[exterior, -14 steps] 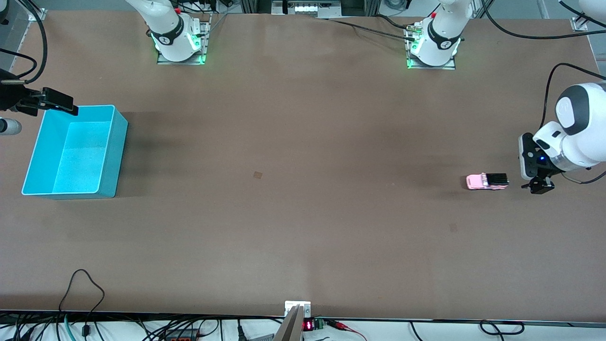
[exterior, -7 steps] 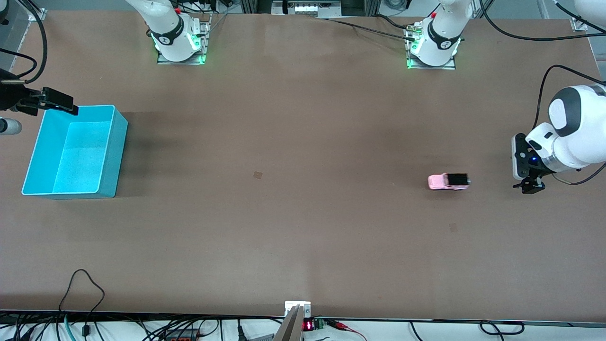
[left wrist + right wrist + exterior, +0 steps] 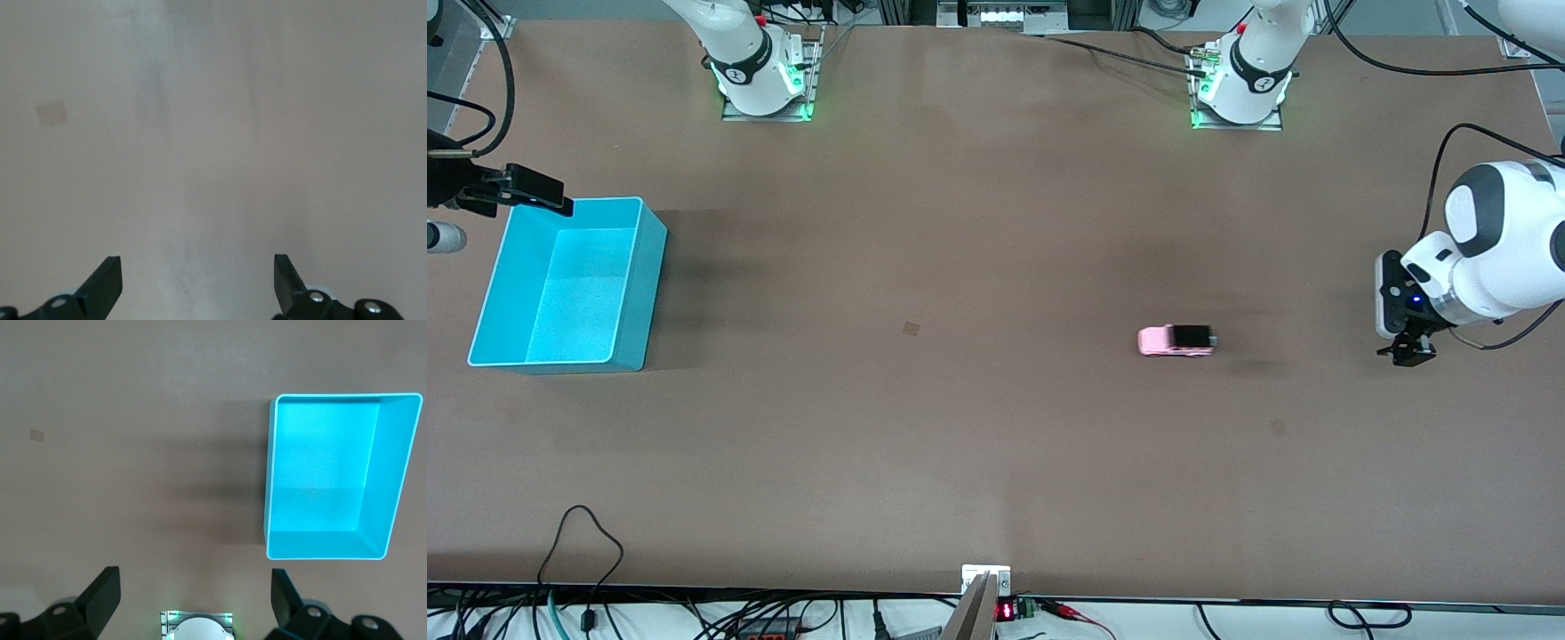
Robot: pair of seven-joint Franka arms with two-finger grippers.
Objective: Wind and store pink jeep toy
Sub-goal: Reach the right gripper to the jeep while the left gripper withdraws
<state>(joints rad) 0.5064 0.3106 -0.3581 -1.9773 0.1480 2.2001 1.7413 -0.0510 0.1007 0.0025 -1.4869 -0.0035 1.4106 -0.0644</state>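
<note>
Brown table [image 3: 996, 462] fills my screen. Landmark: my pink jeep toy [image 3: 1176, 340], standing alone. My left gripper [image 3: 1405, 354] hangs released toward its arm's end; the blue bin [image 3: 654, 258] sits well apart, my right gripper [image 3: 193, 597] spread above.

The pink jeep toy [image 3: 1176, 340] sits on its wheels on the brown table [image 3: 996, 444], black roof toward the left arm's end, free of both grippers. The left gripper [image 3: 1403, 351] hangs low over the table at that same end, well apart from the toy, with nothing in it. At the right arm's end stands the turquoise bin [image 3: 640, 293] (open top, nothing visible inside). The right gripper [image 3: 525, 196] waits by the bin's corner farthest from the camera, at the picture's edge.
</note>
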